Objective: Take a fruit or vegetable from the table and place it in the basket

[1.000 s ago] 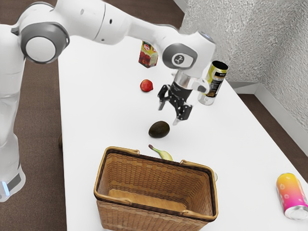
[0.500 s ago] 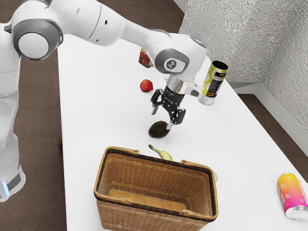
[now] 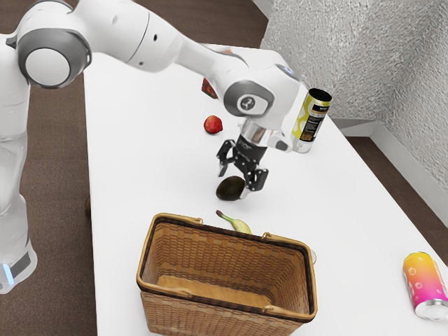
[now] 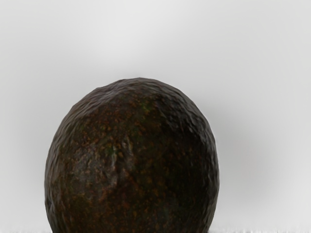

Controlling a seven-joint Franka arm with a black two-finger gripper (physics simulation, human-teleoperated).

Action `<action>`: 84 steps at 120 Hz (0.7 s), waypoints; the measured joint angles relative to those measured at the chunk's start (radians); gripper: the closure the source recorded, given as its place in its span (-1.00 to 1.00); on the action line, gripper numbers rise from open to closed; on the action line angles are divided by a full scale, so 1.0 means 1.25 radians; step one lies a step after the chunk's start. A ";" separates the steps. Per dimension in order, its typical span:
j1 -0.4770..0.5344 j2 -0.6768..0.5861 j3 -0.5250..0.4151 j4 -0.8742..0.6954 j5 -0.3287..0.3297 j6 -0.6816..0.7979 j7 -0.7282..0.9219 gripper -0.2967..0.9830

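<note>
Hand (image 3: pixel 234 183) has lowered since the earlier frame; it stands open, apparently to straddle the avocado (image 3: pixel 228 189), ungripped on the worktop (image 3: pixel 154 154). Basket (image 3: pixel 210 318) nearby, likely for short transfer.

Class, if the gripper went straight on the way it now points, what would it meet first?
Most likely the avocado, which lies just ahead of the gripper; how much gap remains is unclear.
</note>
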 joint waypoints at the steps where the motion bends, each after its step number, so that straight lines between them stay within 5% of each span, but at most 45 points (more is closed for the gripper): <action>1: 0.000 0.000 0.000 -0.001 0.000 0.001 0.000 -0.54; 84: 0.002 0.046 0.000 0.001 0.007 0.071 0.005 -0.54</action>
